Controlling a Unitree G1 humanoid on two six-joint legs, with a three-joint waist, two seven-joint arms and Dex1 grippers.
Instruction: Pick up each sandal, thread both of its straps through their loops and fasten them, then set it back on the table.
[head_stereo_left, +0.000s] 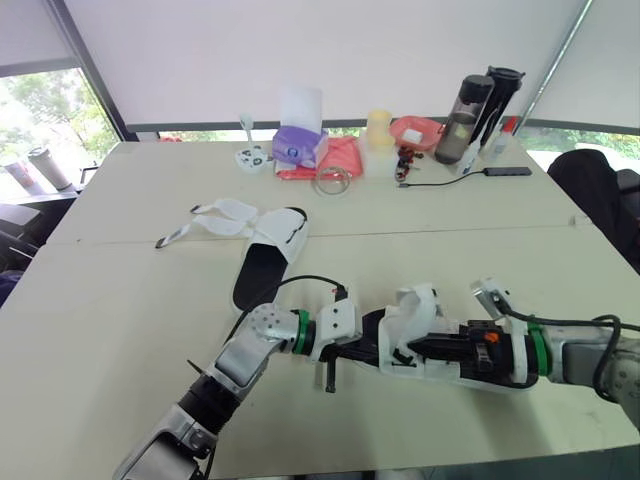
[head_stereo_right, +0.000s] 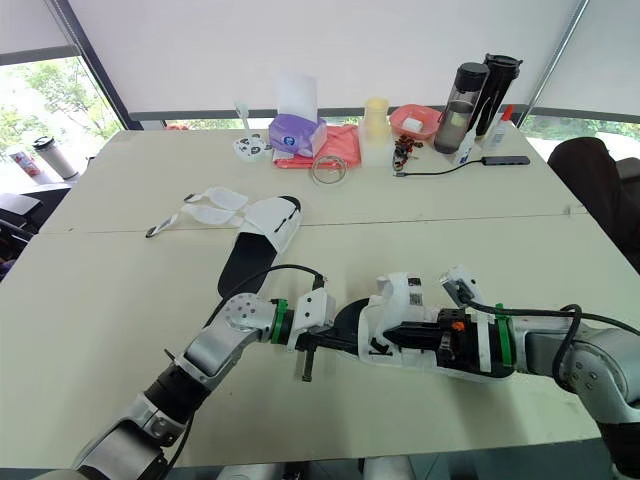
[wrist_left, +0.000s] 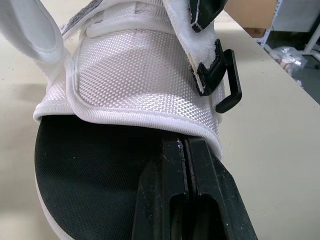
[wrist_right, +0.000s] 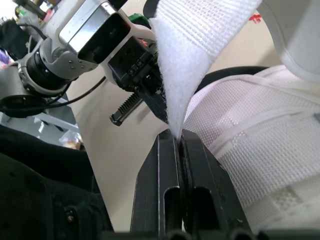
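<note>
White mesh black-soled sandal (head_stereo_left: 415, 322): we braced it, left gripper (wrist_left: 183, 146) shut over its sole; right gripper (wrist_right: 179, 134) clamped on white fabric strap (wrist_right: 200, 50), presumably for threading.

Pale counter (head_stereo_left: 120, 300), seam across the middle. Mid-left: sandal (head_stereo_left: 268, 262), straps (head_stereo_left: 215, 222) loose. Far edge: tissue box (head_stereo_left: 297, 146), pink cloth (head_stereo_left: 343, 160), clear ring (head_stereo_left: 332, 181), yellow cup (head_stereo_left: 379, 130), red bowl (head_stereo_left: 416, 132), two bottles (head_stereo_left: 468, 118), cable (head_stereo_left: 440, 181).
</note>
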